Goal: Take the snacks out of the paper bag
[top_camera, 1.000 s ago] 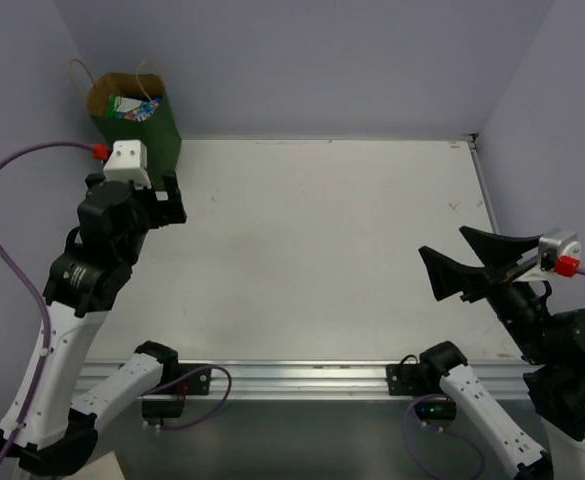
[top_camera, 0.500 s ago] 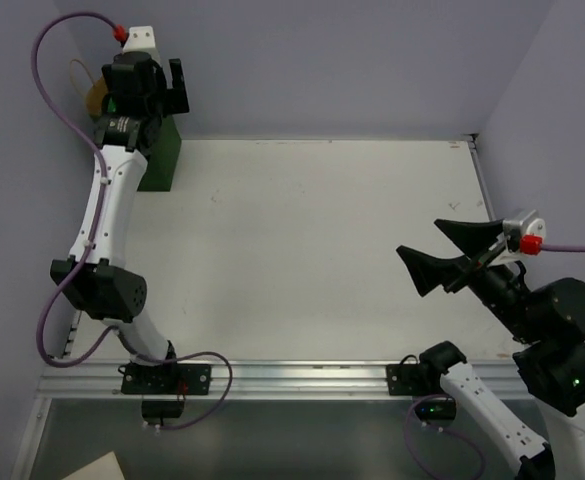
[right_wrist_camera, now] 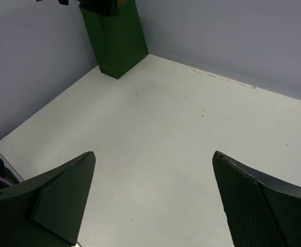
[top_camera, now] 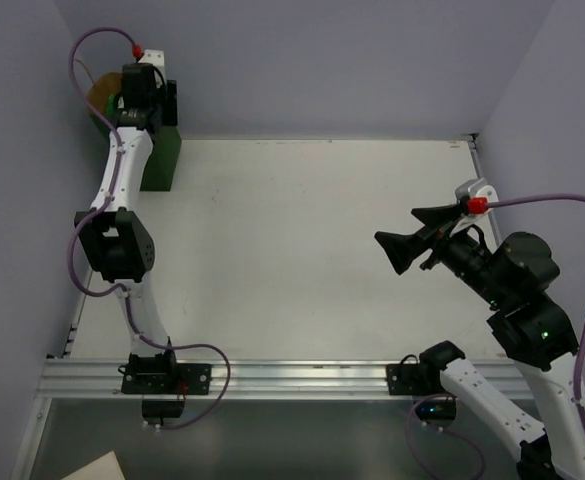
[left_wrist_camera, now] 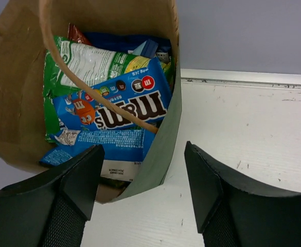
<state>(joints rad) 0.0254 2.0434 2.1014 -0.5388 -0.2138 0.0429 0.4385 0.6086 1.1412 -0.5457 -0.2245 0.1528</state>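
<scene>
Left jaws hang open above the paper bag (left_wrist_camera: 168, 134) at the table's (top_camera: 322, 250) far-left corner; right jaws are open too, holding nothing. I'm on the first reach: next I must close on the bag's right side wall, clear of the handle (left_wrist_camera: 88, 87).

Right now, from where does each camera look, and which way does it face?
Top external: above and behind the bases, looking down at the table; left arm and right arm show.
Left wrist: above the paper bag, looking down at the snacks; left end effector shows.
Right wrist: over the table, facing the bag's corner; right end effector shows.
Shared: all three see the bag.
</scene>
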